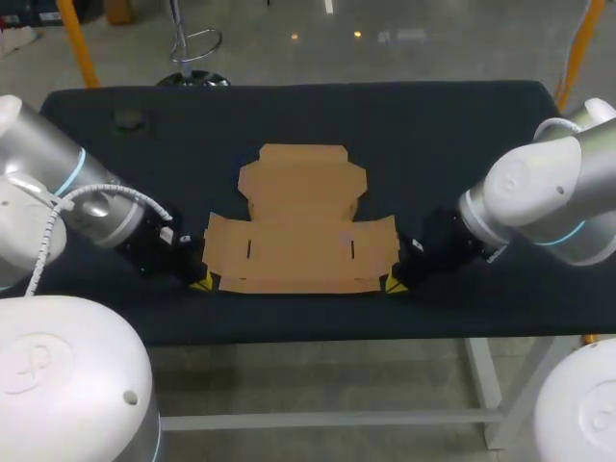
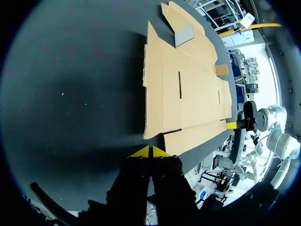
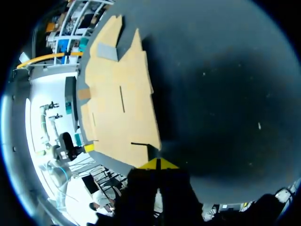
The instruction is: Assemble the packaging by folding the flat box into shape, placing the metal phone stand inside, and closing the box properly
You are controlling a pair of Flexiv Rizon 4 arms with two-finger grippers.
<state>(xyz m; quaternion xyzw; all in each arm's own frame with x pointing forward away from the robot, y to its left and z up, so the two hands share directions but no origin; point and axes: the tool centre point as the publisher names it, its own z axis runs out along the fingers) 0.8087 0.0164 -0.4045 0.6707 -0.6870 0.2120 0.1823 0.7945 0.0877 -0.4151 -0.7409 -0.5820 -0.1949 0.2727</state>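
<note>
The flat box (image 1: 300, 231) lies unfolded mid-way across the table (image 1: 433, 125), long axis left to right, lid flap pointing to the far edge. The left gripper (image 1: 200, 282) and right gripper (image 1: 393, 285), fingertips pressed together and empty, flank its near corners.

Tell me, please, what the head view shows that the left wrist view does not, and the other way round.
Only the head view: the left arm, coming in from the side, and a small dark round thing at the far left of the table, too dim to name. Only the left wrist view: a grey patch on the box's far flap. Both: the box lying flat and unfolded on the black table, with the left gripper at one near corner and the right gripper at the other.
</note>
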